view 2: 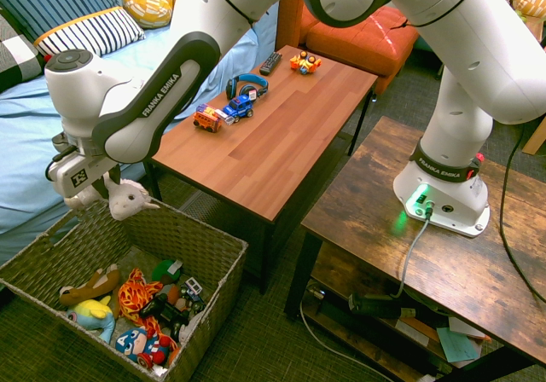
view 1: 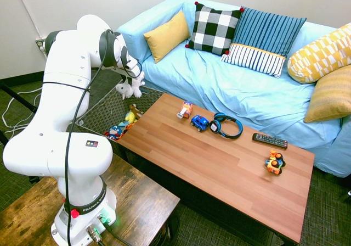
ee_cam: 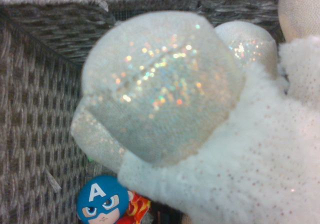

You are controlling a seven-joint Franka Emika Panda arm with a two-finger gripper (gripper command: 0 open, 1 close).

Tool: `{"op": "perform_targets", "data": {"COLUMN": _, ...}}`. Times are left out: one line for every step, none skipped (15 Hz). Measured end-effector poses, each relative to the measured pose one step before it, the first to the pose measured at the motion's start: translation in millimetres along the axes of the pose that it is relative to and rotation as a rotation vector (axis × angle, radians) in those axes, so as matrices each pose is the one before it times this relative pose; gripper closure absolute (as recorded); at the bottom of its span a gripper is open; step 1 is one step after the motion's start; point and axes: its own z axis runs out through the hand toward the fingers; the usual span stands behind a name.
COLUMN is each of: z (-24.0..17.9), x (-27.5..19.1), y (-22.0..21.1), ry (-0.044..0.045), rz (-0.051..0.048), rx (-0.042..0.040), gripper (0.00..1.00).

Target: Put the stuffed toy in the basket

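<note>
Item, nearest: the stuffed toy [ee_cam: 200,134], white plush with a glittery foot, fills the wrist view, with basket weave and a blue masked-hero toy [ee_cam: 102,201] behind it.

Item: the pincer [view 2: 95,196], pressed onto the stuffed toy [view 2: 128,199], which hangs just above the rim at one end of the basket [view 2: 205,267]; the finger contact itself is partly hidden, so the hold is judged from how the toy hangs.

Item: basket contents, several small colourful toys [view 2: 141,309].

Item, farther: the bench [view 1: 219,163], with toy cars [view 1: 199,123], headphones [view 1: 226,126] and a remote [view 1: 269,140].

Status: pickup and carry done; release remains.
</note>
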Motion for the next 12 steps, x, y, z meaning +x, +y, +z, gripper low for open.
{"op": "perform_targets", "data": {"z": 1.38, "x": -0.36, "y": -2.13, "ry": -0.00406, "rz": -0.00095, "rx": 0.00073, "gripper": 0.0}}
{"op": "perform_targets", "data": {"z": 1.35, "x": 0.31, "y": -0.87, "ry": -0.00168, "rz": -0.0016, "rx": -0.0004, "gripper": 0.0}}
{"op": "perform_targets", "data": {"z": 1.14, "x": 0.26, "y": -0.44, "ry": -0.00091, "rz": -0.00175, "rx": 0.00062, "gripper": 0.0}}
{"op": "perform_targets", "data": {"z": 0.48, "x": 0.23, "y": -0.77, "ry": -0.00012, "rz": -0.00105, "rx": 0.00139, "gripper": 0.0}}
{"op": "perform_targets", "data": {"z": 0.4, "x": 0.23, "y": -0.35, "ry": -0.0002, "rz": 0.00014, "rx": 0.00043, "gripper": 0.0}}
{"op": "perform_targets", "data": {"z": 0.27, "x": 0.45, "y": 0.06, "ry": -0.00048, "rz": 0.00156, "rx": -0.00005, "gripper": 0.0}}
{"op": "perform_targets", "data": {"z": 0.04, "x": 0.66, "y": 0.18, "ry": -0.00105, "rz": 0.00244, "rx": 0.00012, "gripper": 0.0}}
{"op": "perform_targets", "data": {"z": 0.03, "x": 1.16, "y": 0.29, "ry": -0.00181, "rz": 0.00305, "rx": 0.00027, "gripper": 0.0}}
{"op": "perform_targets", "data": {"z": -0.05, "x": 1.27, "y": 0.26, "ry": -0.00103, "rz": 0.00187, "rx": 0.00029, "gripper": 0.0}}
{"op": "perform_targets", "data": {"z": -0.05, "x": 0.81, "y": 0.15, "ry": -0.00117, "rz": 0.00072, "rx": 0.00032, "gripper": 0.0}}
{"op": "perform_targets", "data": {"z": -0.26, "x": 0.28, "y": -0.11, "ry": -0.00109, "rz": 0.00011, "rx": 0.00075, "gripper": 0.0}}
{"op": "perform_targets", "data": {"z": -0.55, "x": 0.24, "y": -0.37, "ry": -0.00154, "rz": 0.00181, "rx": 0.00151, "gripper": 0.0}}
